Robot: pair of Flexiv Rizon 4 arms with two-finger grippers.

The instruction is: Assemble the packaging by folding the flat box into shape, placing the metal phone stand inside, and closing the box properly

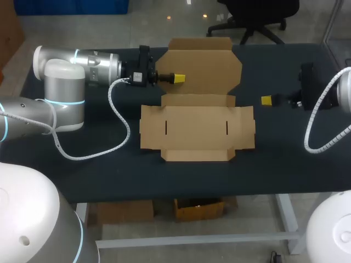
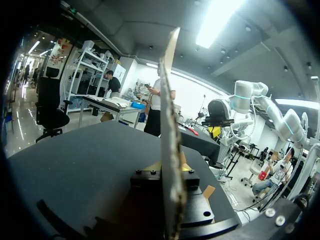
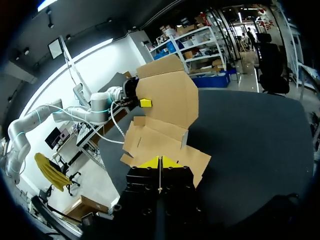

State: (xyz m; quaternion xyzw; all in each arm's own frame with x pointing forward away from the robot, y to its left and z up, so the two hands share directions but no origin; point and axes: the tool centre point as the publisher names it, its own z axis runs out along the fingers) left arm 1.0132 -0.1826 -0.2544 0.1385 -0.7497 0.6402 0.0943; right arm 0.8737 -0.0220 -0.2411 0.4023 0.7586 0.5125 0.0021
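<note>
The flat cardboard box (image 1: 196, 134) lies unfolded at the table's middle, its side flaps spread out. Its big lid panel (image 1: 205, 71) stands tilted up off the table at the back. My left gripper (image 1: 178, 78) comes in from the left and is shut on this lid near its left edge. In the left wrist view the lid (image 2: 170, 150) runs edge-on between the fingers of that gripper (image 2: 171, 167). My right gripper (image 1: 266, 100) hovers just right of the box, shut and empty. From the right wrist, that gripper (image 3: 159, 162) points at the box (image 3: 160, 137). I cannot make out the phone stand.
The dark table (image 1: 82, 170) has bare room in front of the box and on both sides. The left arm's white coiled cable (image 1: 123, 126) hangs low beside the box's left flap. The right arm's cable (image 1: 318, 142) loops over the table's right end.
</note>
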